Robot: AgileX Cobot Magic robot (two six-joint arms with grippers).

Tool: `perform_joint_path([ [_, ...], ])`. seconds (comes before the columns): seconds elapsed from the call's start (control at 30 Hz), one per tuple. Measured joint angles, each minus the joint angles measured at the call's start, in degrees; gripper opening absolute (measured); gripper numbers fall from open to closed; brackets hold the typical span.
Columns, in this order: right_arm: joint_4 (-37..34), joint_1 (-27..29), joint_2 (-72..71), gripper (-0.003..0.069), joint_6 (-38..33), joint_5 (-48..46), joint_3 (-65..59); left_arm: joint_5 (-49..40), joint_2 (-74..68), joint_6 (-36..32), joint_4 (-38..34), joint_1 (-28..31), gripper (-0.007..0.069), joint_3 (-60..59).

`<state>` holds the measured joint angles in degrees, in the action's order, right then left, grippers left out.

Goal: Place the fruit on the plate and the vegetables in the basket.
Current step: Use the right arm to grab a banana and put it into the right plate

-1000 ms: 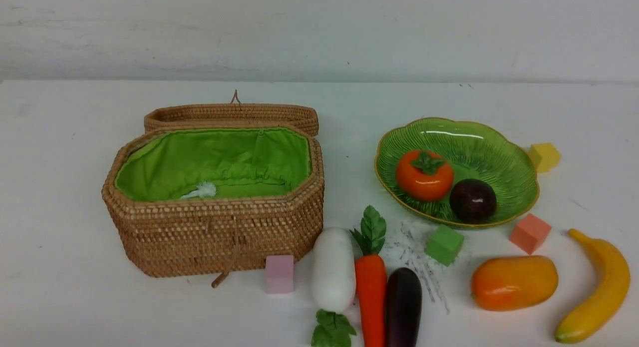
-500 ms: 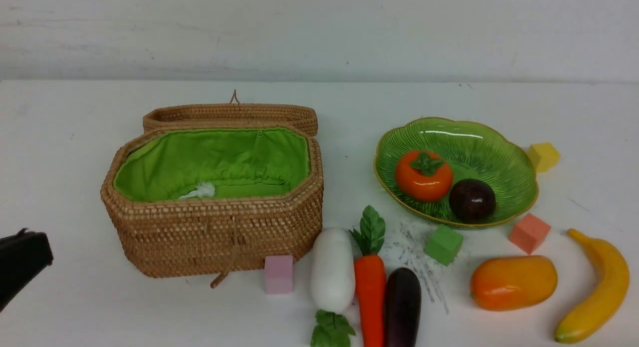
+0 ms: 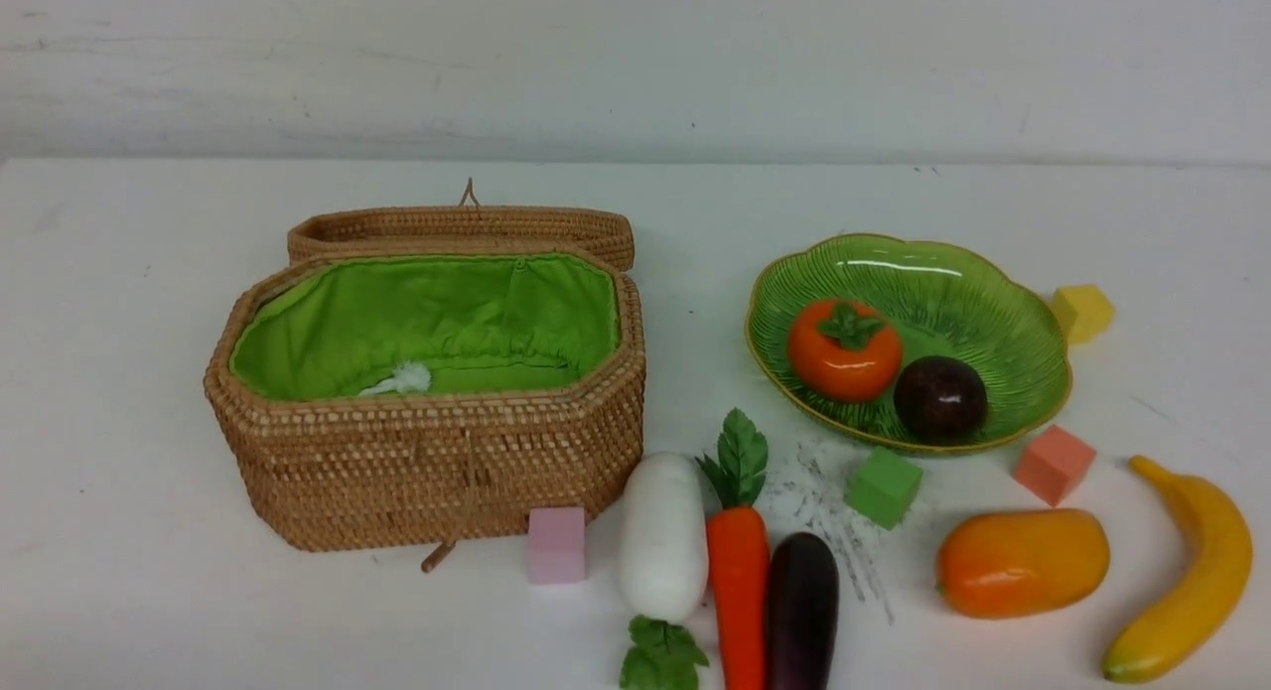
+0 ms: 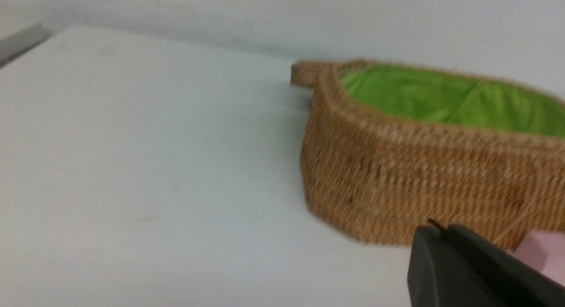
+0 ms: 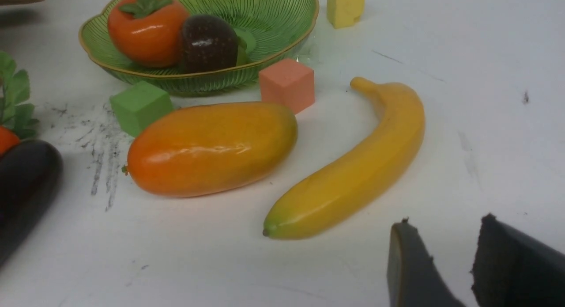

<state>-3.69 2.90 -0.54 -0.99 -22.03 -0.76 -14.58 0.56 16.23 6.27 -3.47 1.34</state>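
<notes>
Although two fruits already sit in their dish, I judge this job less than half done. At the left of the front frame the basket stands on the counter with its lid thrown back. Its green lining shows only a small white tuft and no vegetable. My left hand is outside the front frame; its own camera shows it pinched shut on nothing, with the basket's wall close beyond it. At lower centre the radish, the carrot and the eggplant lie side by side on the counter, just right of the basket, so all three have yet to go in. Right of centre the plate holds the persimmon and the mangosteen, close together. At the lower right the mango and the banana lie on the counter, near the plate but outside it. My right hand, seen only by its own camera, hangs partly open and empty near the banana. I reckon one of those two fruits comes next.
</notes>
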Motion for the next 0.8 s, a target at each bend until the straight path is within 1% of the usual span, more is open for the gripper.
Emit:
perform_joint_path([
  [0.13, 0.00, 0.00, 0.00, 0.0243, 0.00, 0.00, 0.00, -3.38, 0.00, -0.50, -0.18, 0.28, 0.0001, -2.82],
  [0.27, 0.00, 0.00, 0.00, 0.0243, 0.00, 0.00, 0.00, -8.26, 0.00, -0.50, -1.89, 2.54, 0.0005, -3.06],
  [0.8, 0.00, 0.00, 0.00, 0.0243, 0.00, 0.00, 0.00, -8.50, 0.00, -0.72, -2.32, 3.09, 0.0017, -3.06],
])
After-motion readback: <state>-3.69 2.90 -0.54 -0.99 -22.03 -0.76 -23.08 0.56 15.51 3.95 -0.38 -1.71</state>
